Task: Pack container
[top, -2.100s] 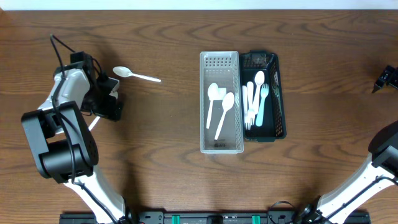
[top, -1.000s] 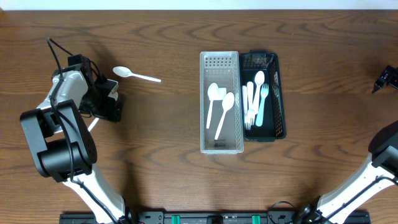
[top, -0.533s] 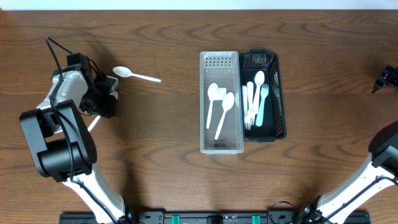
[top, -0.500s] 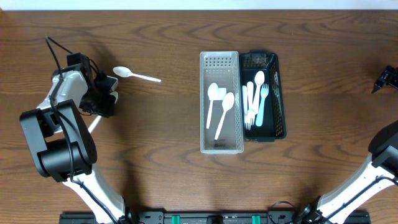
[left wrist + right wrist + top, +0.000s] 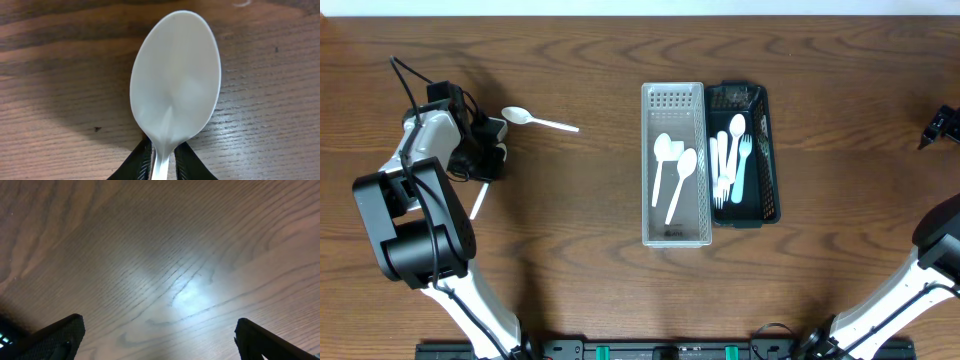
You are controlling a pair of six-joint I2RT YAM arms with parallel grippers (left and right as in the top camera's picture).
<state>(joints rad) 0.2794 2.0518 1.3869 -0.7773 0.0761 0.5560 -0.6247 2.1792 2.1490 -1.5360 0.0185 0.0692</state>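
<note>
My left gripper [image 5: 486,160] is at the far left of the table, shut on the neck of a white plastic spoon [image 5: 175,80]. In the left wrist view the black fingers [image 5: 142,162] pinch the neck just below the bowl, which throws a shadow on the wood. Overhead, the spoon's handle [image 5: 477,201] sticks out below the gripper. A second white spoon [image 5: 538,121] lies on the table just right of it. The clear container [image 5: 673,232] at the centre holds two white spoons [image 5: 674,172]. My right gripper [image 5: 940,125] is open over bare wood at the right edge, fingers [image 5: 55,337] wide apart.
A dark mesh basket [image 5: 770,160] stands against the clear container's right side and holds white forks and a pale blue fork [image 5: 738,150]. The left arm's base and cable take up the left edge.
My left jaws have gone from wide open to shut on the spoon's neck. The gripper has shifted slightly toward the far edge. The right arm has not moved.
</note>
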